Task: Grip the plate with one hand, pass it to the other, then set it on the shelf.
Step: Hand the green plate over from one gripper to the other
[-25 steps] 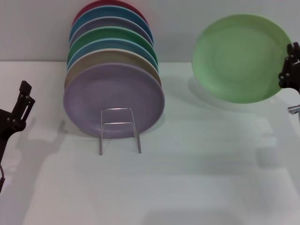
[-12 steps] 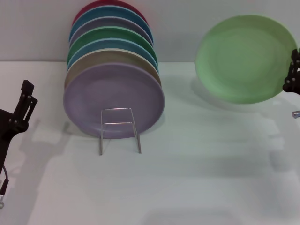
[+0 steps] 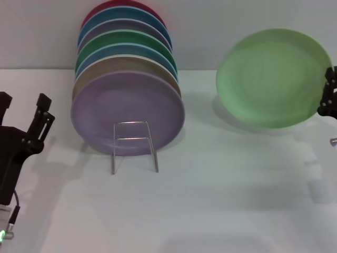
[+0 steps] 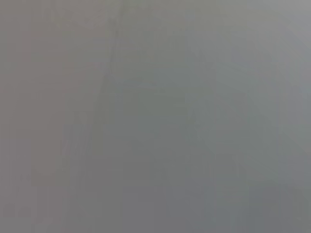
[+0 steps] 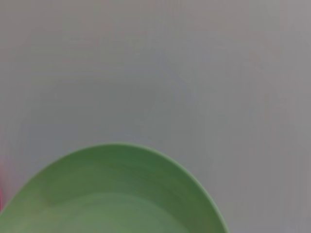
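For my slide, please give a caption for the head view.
Right gripper holds the light green plate in the air; left gripper waits open beside the full shelf.

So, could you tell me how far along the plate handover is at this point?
The first grip looks done: the right gripper holds the plate by its edge, lifted off the table. In hand is the pass: the left gripper stands open at the far left, well apart from the plate. Left to do: the handover itself, then setting the plate on the shelf, already crowded with plates.

White table, wire shelf standing on it, row of upright plates behind
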Controlling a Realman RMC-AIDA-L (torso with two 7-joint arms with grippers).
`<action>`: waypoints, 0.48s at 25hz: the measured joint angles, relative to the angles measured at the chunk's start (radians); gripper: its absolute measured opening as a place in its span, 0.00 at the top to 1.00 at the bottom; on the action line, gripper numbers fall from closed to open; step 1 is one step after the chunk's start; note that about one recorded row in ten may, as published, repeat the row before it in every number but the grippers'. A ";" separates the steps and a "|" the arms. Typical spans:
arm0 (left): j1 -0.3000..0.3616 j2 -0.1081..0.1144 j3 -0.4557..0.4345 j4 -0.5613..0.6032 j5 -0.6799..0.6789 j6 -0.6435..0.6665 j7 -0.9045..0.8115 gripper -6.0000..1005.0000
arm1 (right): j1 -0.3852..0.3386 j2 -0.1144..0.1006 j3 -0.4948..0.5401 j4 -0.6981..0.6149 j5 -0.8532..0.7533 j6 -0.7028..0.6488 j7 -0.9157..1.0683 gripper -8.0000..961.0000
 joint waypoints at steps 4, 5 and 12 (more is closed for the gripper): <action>0.006 0.000 0.027 -0.008 0.000 0.023 -0.009 0.18 | -0.034 0.009 -0.010 -0.005 -0.002 -0.027 0.000 0.97; 0.006 0.000 0.027 -0.008 0.000 0.023 -0.009 0.18 | -0.040 0.009 -0.017 -0.005 -0.001 -0.029 0.002 0.97; 0.012 0.002 0.069 -0.020 0.000 0.032 -0.005 0.18 | -0.084 0.012 -0.103 0.000 0.002 -0.099 0.005 0.97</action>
